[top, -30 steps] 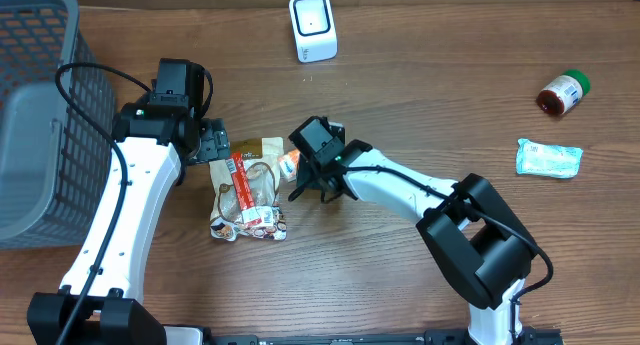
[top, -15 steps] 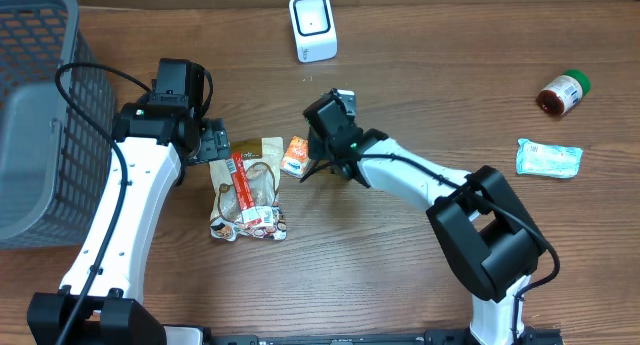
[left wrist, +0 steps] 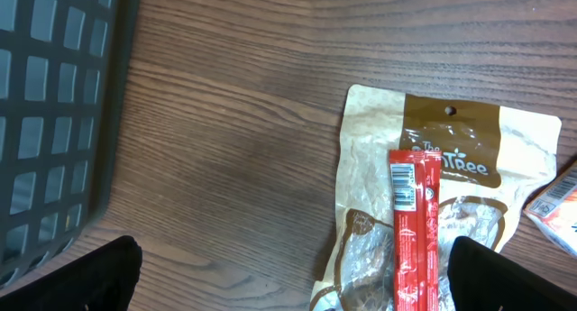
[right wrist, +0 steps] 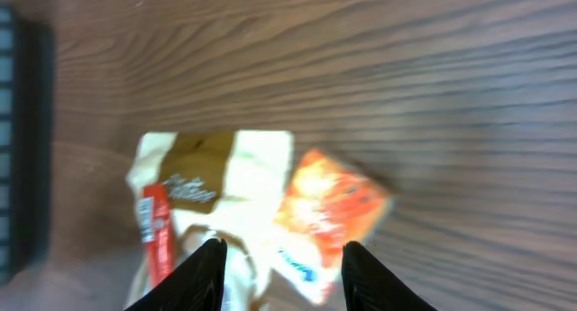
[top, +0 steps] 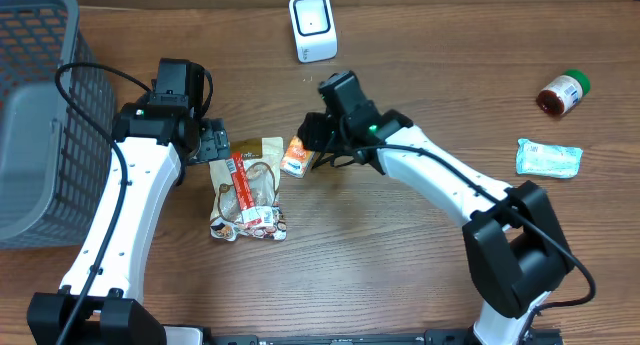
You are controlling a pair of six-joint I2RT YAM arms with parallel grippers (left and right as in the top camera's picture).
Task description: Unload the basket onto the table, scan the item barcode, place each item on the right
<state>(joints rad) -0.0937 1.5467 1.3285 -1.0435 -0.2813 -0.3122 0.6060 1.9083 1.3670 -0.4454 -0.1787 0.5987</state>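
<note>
The white barcode scanner (top: 313,26) stands at the table's back edge. A small orange packet (top: 296,156) (right wrist: 329,207) lies on the wood beside a cream and brown pouch (top: 250,185) (left wrist: 451,194). On the pouch rests a red stick pack (top: 243,190) (left wrist: 415,221), its barcode facing up. My right gripper (top: 318,148) (right wrist: 285,270) hovers open just over the orange packet, which shows between its fingers but not gripped. My left gripper (top: 210,145) (left wrist: 297,284) is wide open above the pouch's upper left edge, holding nothing.
A grey mesh basket (top: 40,105) (left wrist: 54,122) fills the left side. A brown jar with a green lid (top: 563,92) lies at the far right, with a blue and white packet (top: 548,157) below it.
My right gripper has opened and its arm has swung up and to the right. The orange packet has shifted slightly up and right. The left arm has not moved.
</note>
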